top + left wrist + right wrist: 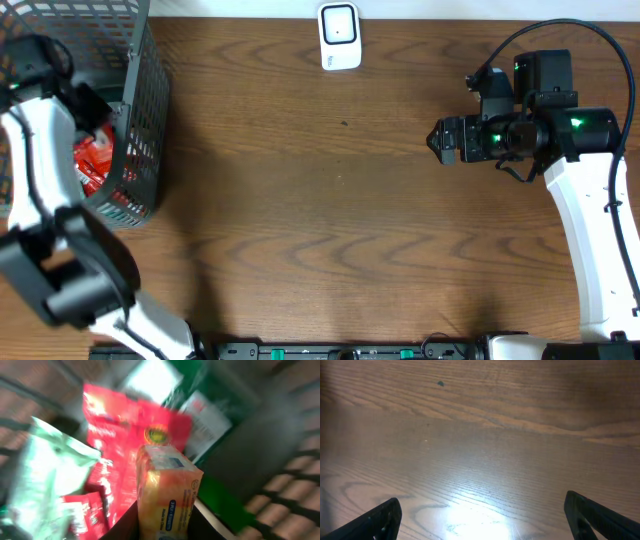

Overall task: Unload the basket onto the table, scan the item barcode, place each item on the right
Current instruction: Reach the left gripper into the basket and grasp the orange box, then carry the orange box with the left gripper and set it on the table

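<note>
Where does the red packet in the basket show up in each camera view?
Overhead: the red packet is at far left, inside the mesh basket.
Left wrist: upper centre, behind the orange box.
Right wrist: not in it; only the bare wooden table.
Shared landmark: the basket, whose blurred mesh wall lines the right side of the left wrist view.

The wooden table [330, 230] carries 1 dark mesh basket [150, 110] and 1 white scanner [339, 37]. In the basket, the blurred left wrist view shows 1 orange packet [167, 487], 1 large red packet [127, 430], 1 smaller red packet [82, 515], 1 silvery pouch [45, 475] and 1 white packet [207, 417].
</note>
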You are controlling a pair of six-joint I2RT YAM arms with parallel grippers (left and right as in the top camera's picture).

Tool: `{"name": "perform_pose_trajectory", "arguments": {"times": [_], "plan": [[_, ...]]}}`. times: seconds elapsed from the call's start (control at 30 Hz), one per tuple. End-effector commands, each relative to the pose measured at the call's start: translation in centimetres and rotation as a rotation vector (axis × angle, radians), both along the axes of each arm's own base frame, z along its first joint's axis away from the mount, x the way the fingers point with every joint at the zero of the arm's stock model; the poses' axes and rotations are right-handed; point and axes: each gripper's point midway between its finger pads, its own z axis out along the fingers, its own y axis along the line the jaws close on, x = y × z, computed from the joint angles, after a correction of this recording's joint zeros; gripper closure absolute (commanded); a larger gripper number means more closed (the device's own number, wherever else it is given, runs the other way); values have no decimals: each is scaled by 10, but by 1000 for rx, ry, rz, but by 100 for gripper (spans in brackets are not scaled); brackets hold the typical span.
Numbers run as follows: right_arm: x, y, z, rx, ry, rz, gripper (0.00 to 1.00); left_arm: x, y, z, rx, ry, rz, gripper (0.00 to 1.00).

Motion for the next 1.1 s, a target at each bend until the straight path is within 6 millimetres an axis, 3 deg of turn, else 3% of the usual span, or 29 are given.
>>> {"name": "perform_pose_trajectory", "arguments": {"times": [0.0,0.1,0.17,0.3,0.43,0.53,0.63,0.73,0.9,0.93,0.97,1.0,1.07], "plan": [[1,2,7,12,-28,12,1,-12,-2,101,109,-218,10,75],[4,-1,9,19,-43,1,1,-34,-14,158,159,-342,5,75],[6,-5,10,28,-42,-29,1,-50,-37,189,137,-424,-38,75],[9,-11,14,73,-51,-43,1,-72,-80,213,98,-472,-127,75],[15,-28,23,159,-77,-84,1,-84,-153,214,37,-453,-308,75],[14,-54,22,159,-70,-159,1,-81,-216,192,-48,-376,-459,76],[12,-66,20,156,-61,-190,1,-75,-264,165,-107,-301,-564,76],[8,-75,17,142,-48,-204,1,-65,-339,114,-152,-146,-727,76],[4,-80,13,112,-23,-223,1,-53,-423,44,-170,-13,-871,76],[4,-80,12,111,-21,-223,1,-53,-456,19,-181,15,-935,76],[4,-81,12,108,-20,-225,1,-55,-469,11,-190,23,-961,76],[4,-83,11,95,-19,-232,1,-58,-496,-9,-199,41,-1012,76],[4,-83,11,93,-19,-233,1,-63,-522,-32,-197,57,-1060,76]]}}
